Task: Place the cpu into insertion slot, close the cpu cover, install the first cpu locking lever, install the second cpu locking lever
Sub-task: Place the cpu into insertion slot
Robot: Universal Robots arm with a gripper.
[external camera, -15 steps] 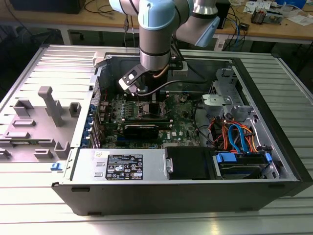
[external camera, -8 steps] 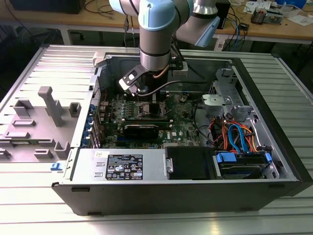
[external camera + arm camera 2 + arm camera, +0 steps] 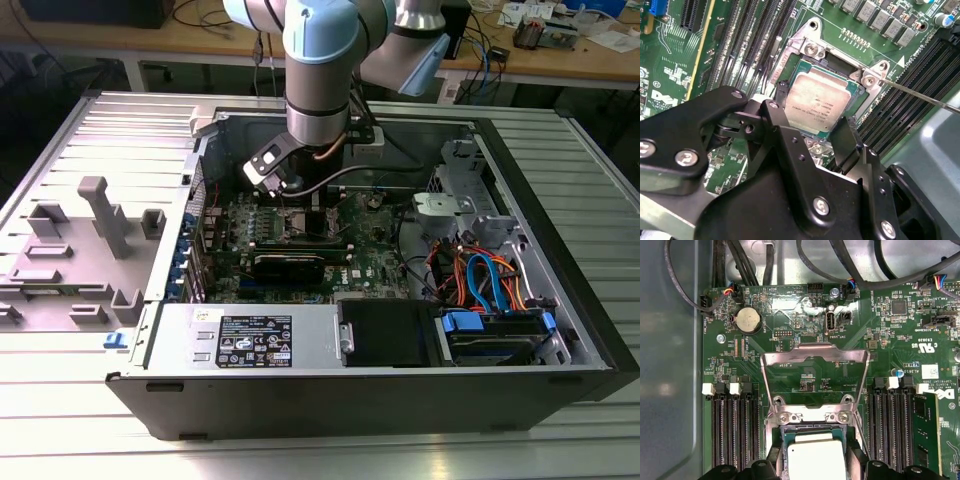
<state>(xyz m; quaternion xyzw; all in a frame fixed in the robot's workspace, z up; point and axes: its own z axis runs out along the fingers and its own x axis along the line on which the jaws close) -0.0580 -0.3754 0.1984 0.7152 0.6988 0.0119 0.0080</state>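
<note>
The cpu (image 3: 817, 102), a silver-topped square chip on a green base, lies in the insertion slot (image 3: 840, 62) on the green motherboard. My gripper (image 3: 814, 111) is straight over it, and its black fingers (image 3: 844, 137) press against two opposite edges of the chip. In the first wrist view the cpu (image 3: 816, 460) sits between the fingers (image 3: 776, 457). Beyond it the cpu cover (image 3: 815, 352), a silvery frame, stands swung up and open. A thin metal locking lever (image 3: 920, 95) sticks out sideways from the socket corner. In the exterior view the gripper (image 3: 305, 195) reaches down into the computer case.
Long black memory slots (image 3: 735, 430) flank the socket, with one memory stick (image 3: 925, 430) seated. A coin battery (image 3: 748, 320) and black cables (image 3: 740, 260) lie past the cover. The case holds a power supply (image 3: 250, 340) and a drive bay with orange and blue cables (image 3: 480, 280).
</note>
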